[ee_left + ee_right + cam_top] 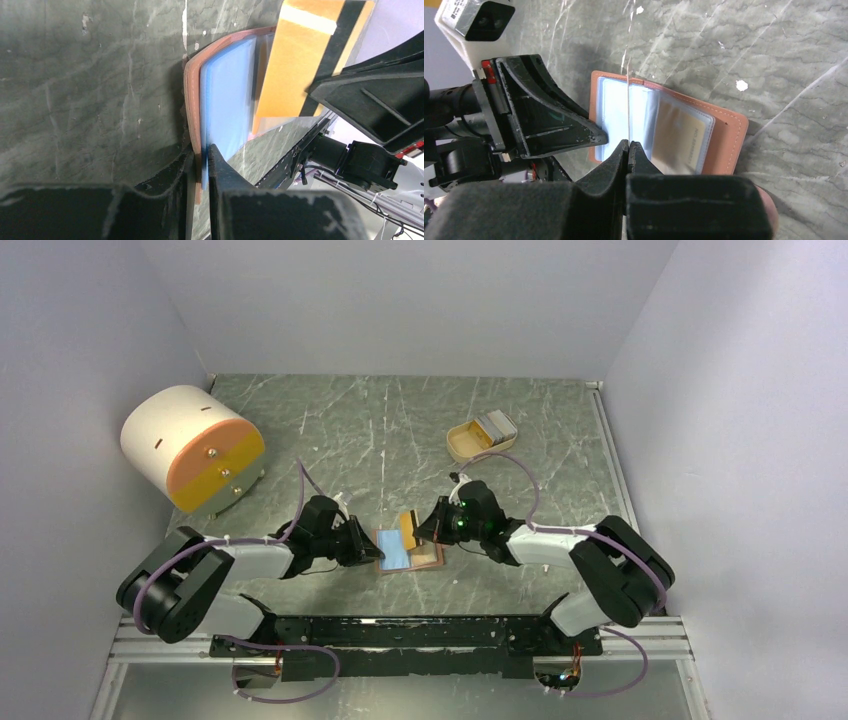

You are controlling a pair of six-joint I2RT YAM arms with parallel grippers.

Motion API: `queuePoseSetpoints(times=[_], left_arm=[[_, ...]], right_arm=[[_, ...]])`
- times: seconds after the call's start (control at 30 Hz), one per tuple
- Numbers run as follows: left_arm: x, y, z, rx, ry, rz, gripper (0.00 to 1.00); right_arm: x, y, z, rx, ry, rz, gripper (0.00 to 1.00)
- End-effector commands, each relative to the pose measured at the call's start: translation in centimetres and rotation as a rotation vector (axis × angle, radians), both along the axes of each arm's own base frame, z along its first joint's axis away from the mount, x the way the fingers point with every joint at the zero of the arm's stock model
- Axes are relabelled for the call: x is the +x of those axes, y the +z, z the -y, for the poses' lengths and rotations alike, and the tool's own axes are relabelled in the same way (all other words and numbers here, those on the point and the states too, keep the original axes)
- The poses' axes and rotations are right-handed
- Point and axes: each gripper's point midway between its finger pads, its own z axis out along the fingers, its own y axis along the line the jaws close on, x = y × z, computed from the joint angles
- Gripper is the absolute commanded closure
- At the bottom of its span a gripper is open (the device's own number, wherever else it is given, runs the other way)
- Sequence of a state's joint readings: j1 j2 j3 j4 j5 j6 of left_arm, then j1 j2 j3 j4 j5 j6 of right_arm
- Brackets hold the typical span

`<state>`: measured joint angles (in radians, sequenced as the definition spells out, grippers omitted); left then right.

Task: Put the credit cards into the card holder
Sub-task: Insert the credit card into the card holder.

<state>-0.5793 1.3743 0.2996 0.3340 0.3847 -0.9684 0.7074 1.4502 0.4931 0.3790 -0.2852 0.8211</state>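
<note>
**Status: task partly complete.** We find the card holder (729, 132) lying open on the bench (400, 430), between the 2 arms.

**Left fingers** (220, 170): narrow, clamped on the outer edge of the holder's left page. We judge this grip steadies the holder.

**Right fingers** (644, 162): pressed together on 1 orange card (300, 55), held on edge just above the open pages. We cannot tell whether its lower edge has entered a sleeve.

Done, as we judge it:
1. A blue card (227, 95) sits in the clear sleeve on the page nearest the left fingers.
2. A tan card (679, 140) sits in the sleeve on the opposite page.

Left to do, as we judge it:
1. Seat the orange card in a free sleeve.
2. Fetch the stacked cards (495, 424) from the beige tray (460, 447), which stands well apart toward the far right of the bench. We cannot count them.
3. Possibly close the holder, though the task does not state this.
</note>
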Motion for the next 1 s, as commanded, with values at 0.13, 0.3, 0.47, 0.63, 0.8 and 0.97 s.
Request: queuePoseSetpoints(times=[0.13, 0.3, 0.47, 0.63, 0.8, 0.97], left_arm=[[-0.1, -0.7, -0.4, 0.021, 0.003, -0.001, 0.8], [-0.1, -0.8, -0.4, 0.028, 0.001, -0.001, 0.81], [0.1, -0.7, -0.3, 0.031, -0.004, 0.001, 0.81], [0.0, -0.8, -0.3, 0.032, -0.005, -0.002, 0.81], [0.1, -0.7, -0.4, 0.038, -0.002, 0.0, 0.82], [0.1, -0.7, -0.3, 0.034, -0.005, -0.002, 0.82]], right_arm=[[-0.2, -2.0, 0.1, 0.002, -0.013, -0.005, 1.0], [-0.1, -2.5, 0.9, -0.028, -0.034, 0.008, 1.0], [0.2, -2.8, 1.5, -0.049, -0.063, 0.023, 1.0], [-0.3, -3.6, 1.5, -0.042, -0.06, -0.005, 1.0], [-1.3, -4.0, 1.3, -0.026, -0.032, -0.033, 1.0], [-2.7, -4.2, 0.5, -0.009, 0.004, -0.064, 1.0]])
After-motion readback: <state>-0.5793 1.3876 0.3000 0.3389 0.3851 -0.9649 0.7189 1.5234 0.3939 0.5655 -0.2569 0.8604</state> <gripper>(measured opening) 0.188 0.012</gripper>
